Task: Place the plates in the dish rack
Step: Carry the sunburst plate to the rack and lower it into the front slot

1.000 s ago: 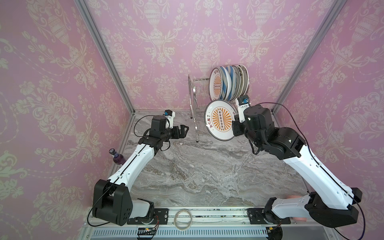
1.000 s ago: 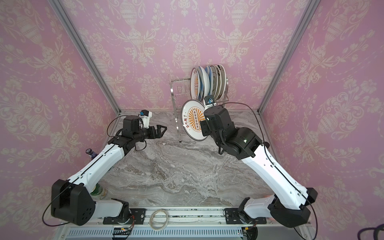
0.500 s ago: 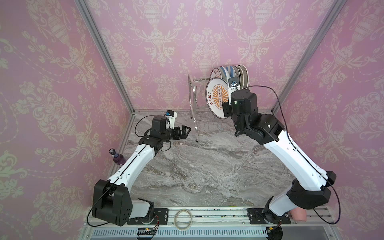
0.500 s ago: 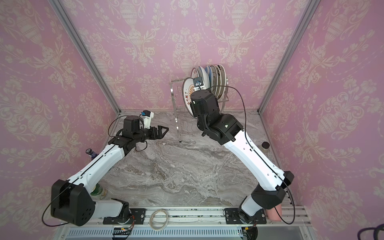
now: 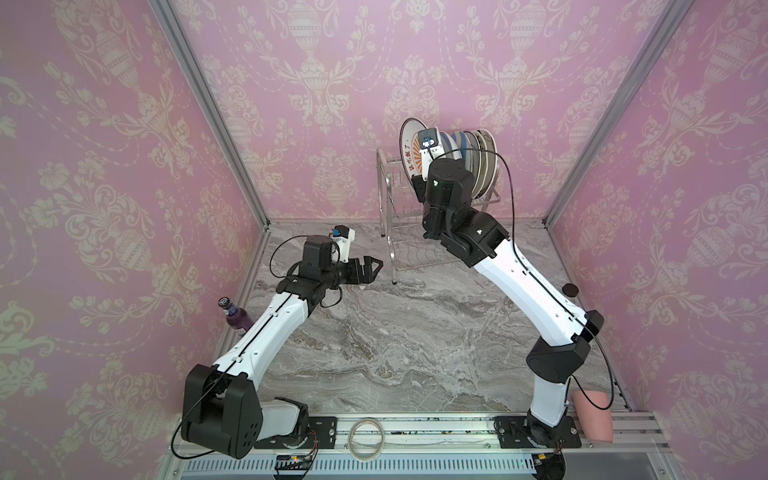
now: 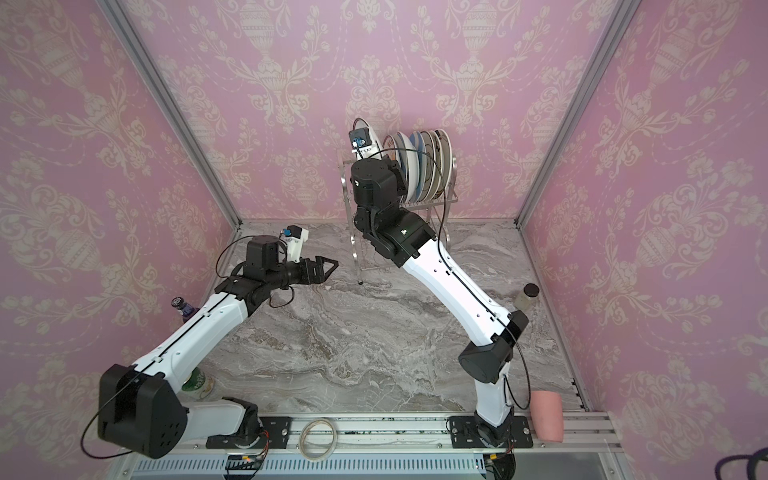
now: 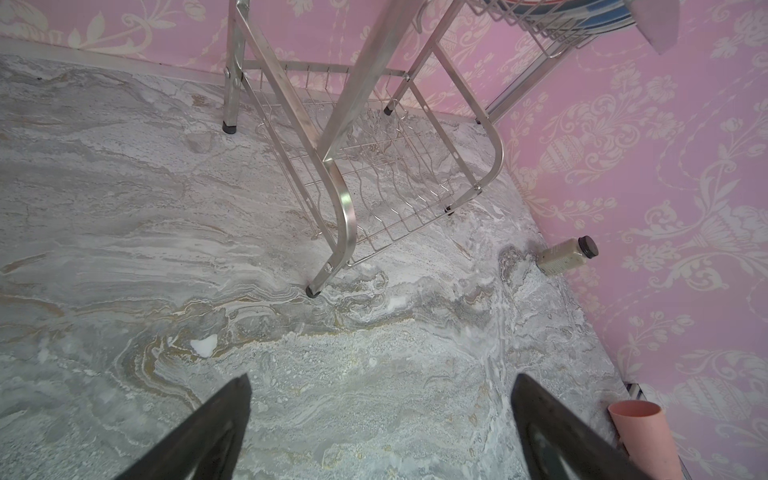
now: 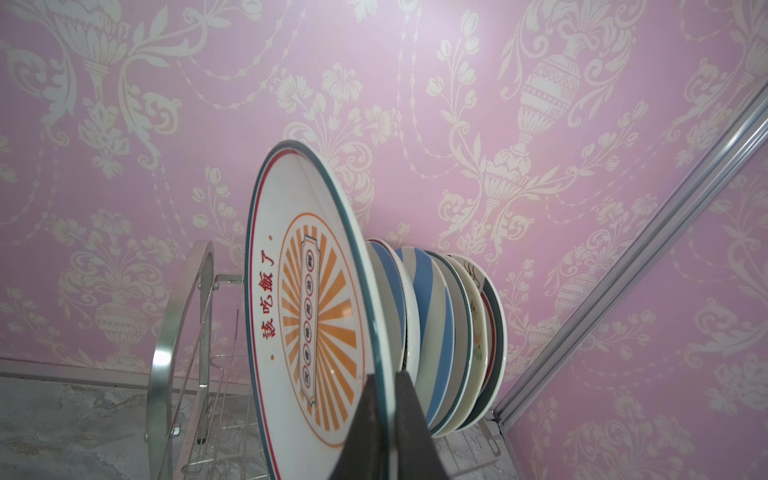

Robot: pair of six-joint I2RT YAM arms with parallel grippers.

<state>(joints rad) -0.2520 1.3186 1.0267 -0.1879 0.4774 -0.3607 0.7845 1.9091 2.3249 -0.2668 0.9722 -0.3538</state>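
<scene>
My right gripper (image 8: 384,376) is shut on the rim of the orange sunburst plate (image 8: 316,316), which it holds upright on edge. In a top view this plate (image 5: 409,149) stands at the upper tier of the steel dish rack (image 5: 388,216), just left of several plates (image 5: 478,162) standing in a row there. The same row of plates (image 8: 440,332) shows right behind the held one in the right wrist view. My left gripper (image 5: 372,266) hovers open and empty over the marble, left of the rack's front leg (image 7: 311,291). The rack's lower shelf (image 7: 395,178) is bare.
A purple bottle (image 5: 232,316) stands by the left wall. A lidded jar (image 6: 525,297) and a pink cup (image 6: 546,415) sit along the right wall. A tape ring (image 5: 365,432) lies on the front rail. A green bottle (image 6: 195,382) sits under the left arm.
My right arm has lifted the sunburst plate from in front of the rack up and back to the upper tier beside the row. The left arm has hardly moved.
</scene>
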